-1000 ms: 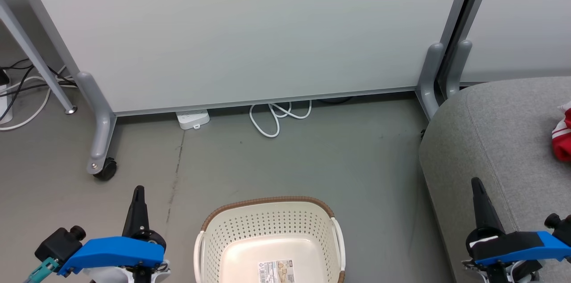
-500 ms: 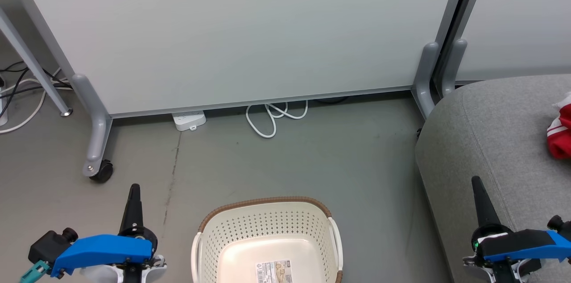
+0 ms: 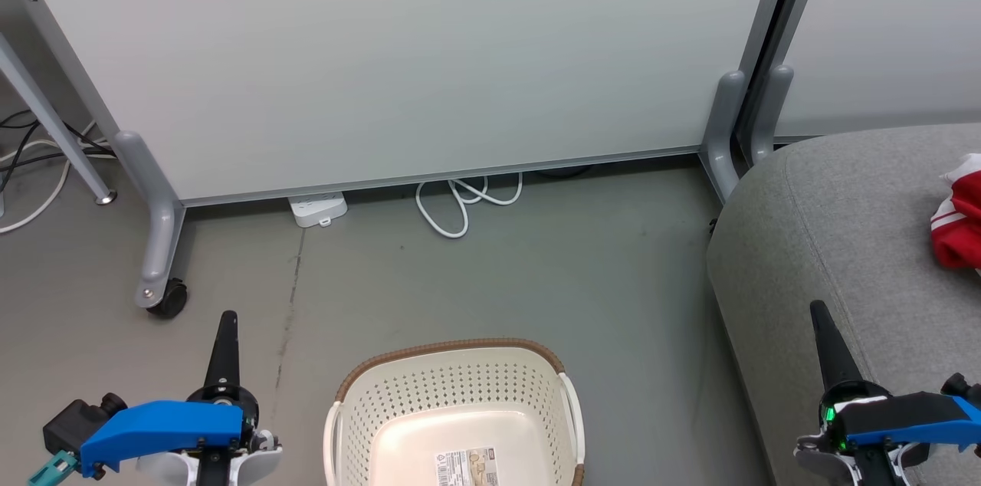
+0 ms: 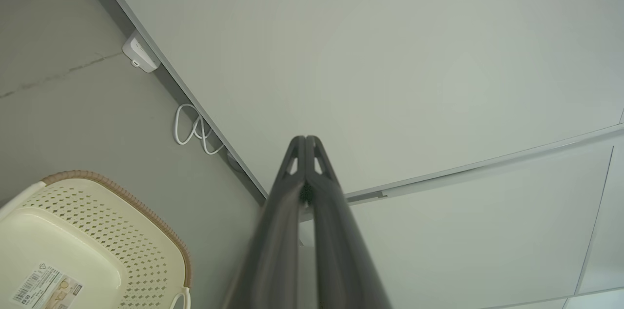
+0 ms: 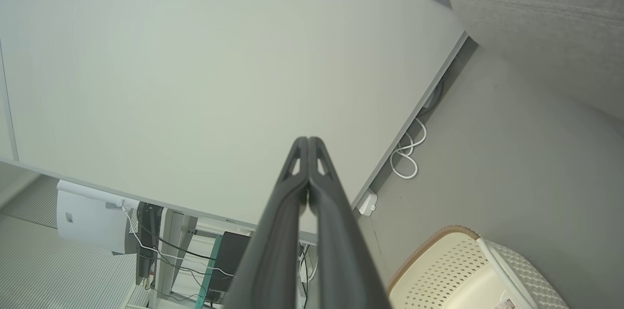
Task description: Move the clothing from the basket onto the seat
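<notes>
Head view, basket: the basket (image 3: 452,382) sits low and centre on the floor (image 3: 582,279). The part of its inside that shows holds nothing but a paper label (image 3: 467,467), and its near end is cut off by the frame.
Head view, clothing: red clothing (image 3: 958,237) with white stripes lies bunched on the seat (image 3: 835,225) at the far right edge. Whether both garments are there cannot be told.
Head view, left gripper: the left gripper (image 3: 227,325) is low on the left beside the basket, with its fingers pressed together and nothing in them.
Head view, right gripper: the right gripper (image 3: 820,317) hangs over the seat's near corner, pinched closed and carrying nothing.
Left wrist view: the fingers meet at the tips with no cloth between them. They point at the partition panel (image 4: 390,55), and the basket is down at the lower left.
Right wrist view: this pair is closed the same way, with the seat at the upper right, the basket at the lower right and a white cable (image 5: 407,158) by the panel's foot.
Progress: the job looks all but done, since cloth is on the seat and the basket shows bare. All that looks left is checking the basket's hidden near end.
</notes>
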Tool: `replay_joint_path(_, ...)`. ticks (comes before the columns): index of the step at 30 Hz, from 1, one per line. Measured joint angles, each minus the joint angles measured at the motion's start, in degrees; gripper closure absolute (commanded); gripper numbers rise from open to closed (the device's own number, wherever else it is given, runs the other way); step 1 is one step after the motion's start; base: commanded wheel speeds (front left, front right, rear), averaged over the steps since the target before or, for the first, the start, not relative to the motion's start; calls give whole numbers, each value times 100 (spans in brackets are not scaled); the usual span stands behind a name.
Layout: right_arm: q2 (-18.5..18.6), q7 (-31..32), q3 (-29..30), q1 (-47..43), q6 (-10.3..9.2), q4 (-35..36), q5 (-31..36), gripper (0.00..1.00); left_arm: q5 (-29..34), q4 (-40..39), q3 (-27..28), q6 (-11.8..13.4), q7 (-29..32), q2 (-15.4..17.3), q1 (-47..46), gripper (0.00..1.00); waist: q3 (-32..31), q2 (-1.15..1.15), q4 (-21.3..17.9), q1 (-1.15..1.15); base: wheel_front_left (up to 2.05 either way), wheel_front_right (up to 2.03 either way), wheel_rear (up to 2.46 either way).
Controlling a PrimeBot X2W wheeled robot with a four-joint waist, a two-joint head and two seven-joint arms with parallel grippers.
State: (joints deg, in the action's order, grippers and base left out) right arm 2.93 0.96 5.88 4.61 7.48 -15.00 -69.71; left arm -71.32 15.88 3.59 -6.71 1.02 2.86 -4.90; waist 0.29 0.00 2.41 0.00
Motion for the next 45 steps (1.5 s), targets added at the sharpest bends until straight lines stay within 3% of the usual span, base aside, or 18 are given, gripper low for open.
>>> replay_joint_path(45, -1, 530, 58, 115, 0, 86, -2109, 100, -1960, -156, 279, -43, 522, 1, -89, 100, -11, 0, -224, 0, 0, 0, 0)
